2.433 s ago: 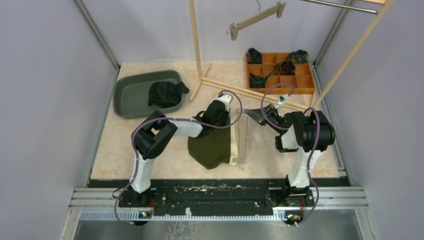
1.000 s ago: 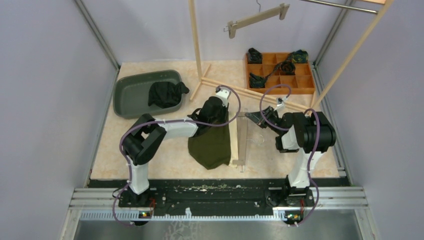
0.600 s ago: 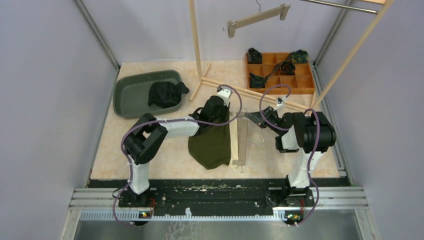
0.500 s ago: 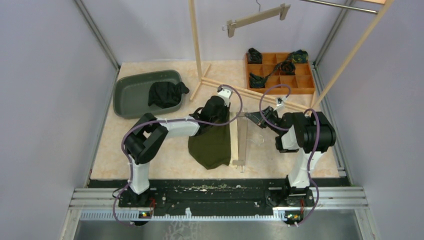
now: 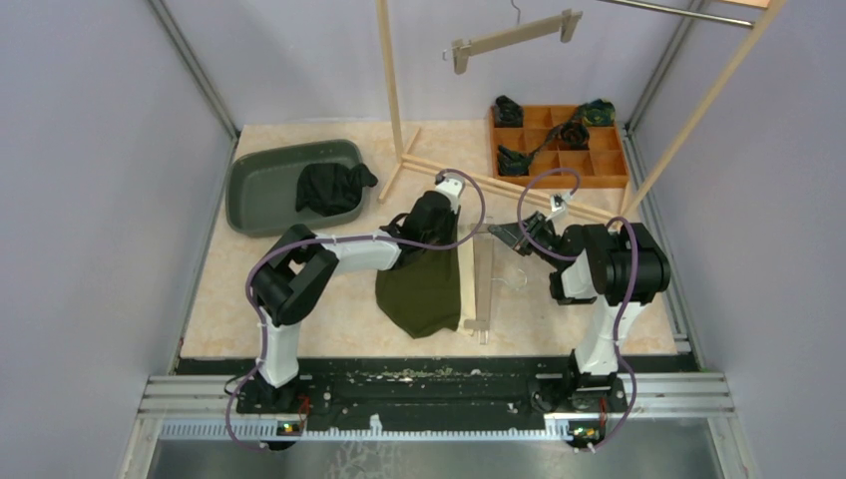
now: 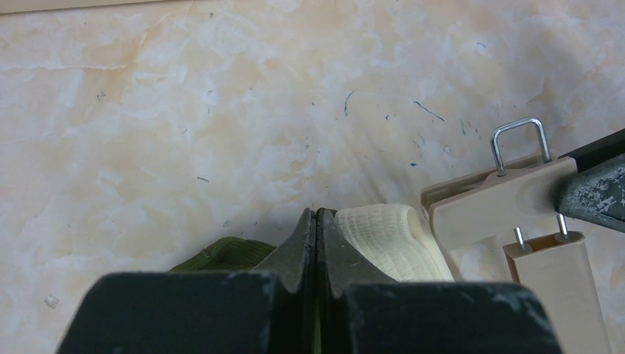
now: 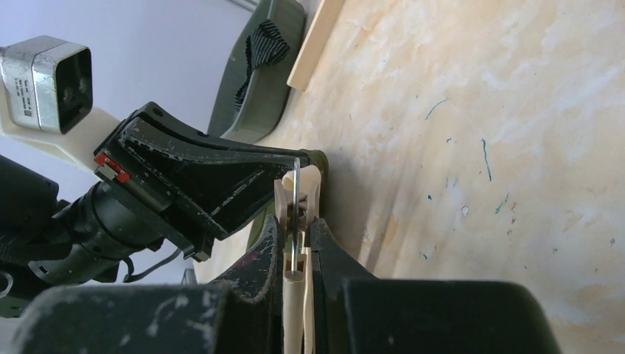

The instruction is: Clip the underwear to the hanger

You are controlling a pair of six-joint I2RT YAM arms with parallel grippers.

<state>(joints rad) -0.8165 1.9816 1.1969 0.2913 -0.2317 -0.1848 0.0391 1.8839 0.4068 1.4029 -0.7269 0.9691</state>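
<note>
Grey tub (image 5: 257,188) with black garment (image 5: 330,187), orange tray (image 5: 608,161) with dark bundles (image 5: 508,110), olive underwear (image 5: 419,289)

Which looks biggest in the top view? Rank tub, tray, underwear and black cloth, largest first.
1. Tub and tray: near alike in that view, so no order between them.
2. Underwear, the green piece on the table.
3. Black cloth in the tub, smallest.

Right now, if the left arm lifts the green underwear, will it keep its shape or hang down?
Probably it hangs down: the underwear lies flat and creased, like soft cloth. It seems light, as the left gripper pinches only its edge.
</note>
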